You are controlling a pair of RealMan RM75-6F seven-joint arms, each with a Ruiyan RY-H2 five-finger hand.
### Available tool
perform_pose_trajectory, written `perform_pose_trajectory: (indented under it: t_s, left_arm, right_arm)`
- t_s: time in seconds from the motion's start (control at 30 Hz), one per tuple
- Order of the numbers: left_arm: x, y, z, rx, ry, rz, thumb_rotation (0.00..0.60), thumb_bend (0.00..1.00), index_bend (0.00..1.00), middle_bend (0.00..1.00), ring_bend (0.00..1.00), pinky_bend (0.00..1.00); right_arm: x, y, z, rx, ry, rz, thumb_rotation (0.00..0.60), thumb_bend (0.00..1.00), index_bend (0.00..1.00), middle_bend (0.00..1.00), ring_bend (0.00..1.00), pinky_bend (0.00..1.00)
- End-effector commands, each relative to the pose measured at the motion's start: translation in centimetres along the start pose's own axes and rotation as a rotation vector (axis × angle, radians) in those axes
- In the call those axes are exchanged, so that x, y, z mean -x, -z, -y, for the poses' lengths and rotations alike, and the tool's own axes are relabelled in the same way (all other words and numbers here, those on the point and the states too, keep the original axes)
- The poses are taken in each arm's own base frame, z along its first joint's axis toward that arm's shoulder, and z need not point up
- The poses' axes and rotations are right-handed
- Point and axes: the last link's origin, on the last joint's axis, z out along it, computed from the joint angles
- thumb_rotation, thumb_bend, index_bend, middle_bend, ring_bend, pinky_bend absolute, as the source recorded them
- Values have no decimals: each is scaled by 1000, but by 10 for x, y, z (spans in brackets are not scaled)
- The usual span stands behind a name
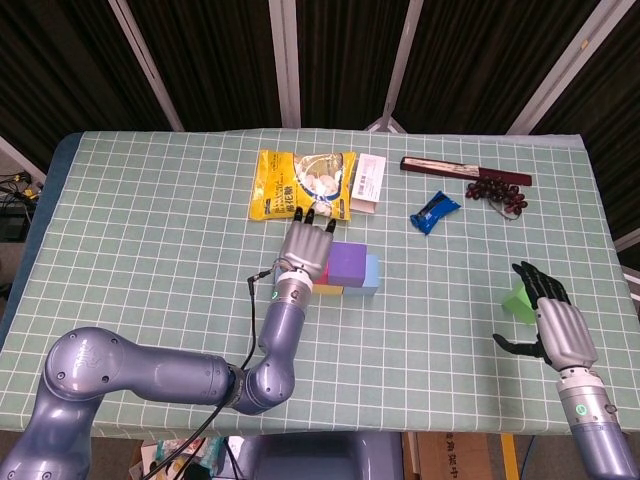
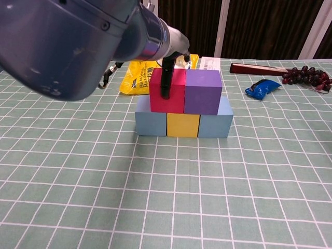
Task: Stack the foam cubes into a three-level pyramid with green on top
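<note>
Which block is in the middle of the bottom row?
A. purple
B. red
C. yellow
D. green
C: the chest view shows the yellow block sitting between two blue blocks at the bottom, with red and purple on top.

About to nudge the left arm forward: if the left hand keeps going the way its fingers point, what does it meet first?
Probably the yellow snack bag. The left hand sits over the red cube, its fingertips aimed away from the robot, close to the bag's near edge. Height above it is unclear.
</note>
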Motion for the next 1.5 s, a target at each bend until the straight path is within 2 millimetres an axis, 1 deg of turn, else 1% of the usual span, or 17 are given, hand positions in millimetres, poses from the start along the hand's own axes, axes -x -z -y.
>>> perform_pose_trajectory:
  t_s: [0.03,0.3,0.63,0.87,0.93,1.07,1.3,1.43,1.5]
  left_arm:
    - [0,0,0,-1,1,-2,600,343,0,302,32,0]
    - [0,1,-1,5,13,-7,600,266,0,199,32,0]
    - [0,3,2,6,22,-7,600,250,0,176,31,0]
    - [-3,5,6,3,44,-16,600,115,0,139,28,0]
    - [-4,6,8,3,51,-20,600,92,0,126,26,0]
    - [-8,10,13,3,74,-31,600,85,0,111,23,0]
    - [-15,20,29,5,112,-54,600,90,0,82,20,0]
    - [-16,30,48,-10,125,-72,600,121,0,77,20,0]
    - [-15,34,58,-20,141,-79,600,154,0,77,20,0]
  right_arm:
    - [0,0,0,0,0,0,600,207,0,0,0,0]
    - [0,0,0,-1,2,-2,600,206,0,0,0,0]
    - [-1,0,0,0,-1,-5,600,206,0,0,0,0]
    - [0,0,0,-1,-3,-2,600,207,0,0,0,0]
    - [0,0,0,-2,-2,-2,600,207,0,0,0,0]
    - [0,0,0,-4,-2,-1,600,206,0,0,0,0]
    - [-1,1,1,-7,-1,-4,600,207,0,0,0,0]
    - [-2,1,2,-7,-3,-11,600,207,0,0,0,0]
    - [-3,1,2,-8,-5,-13,600,207,0,0,0,0]
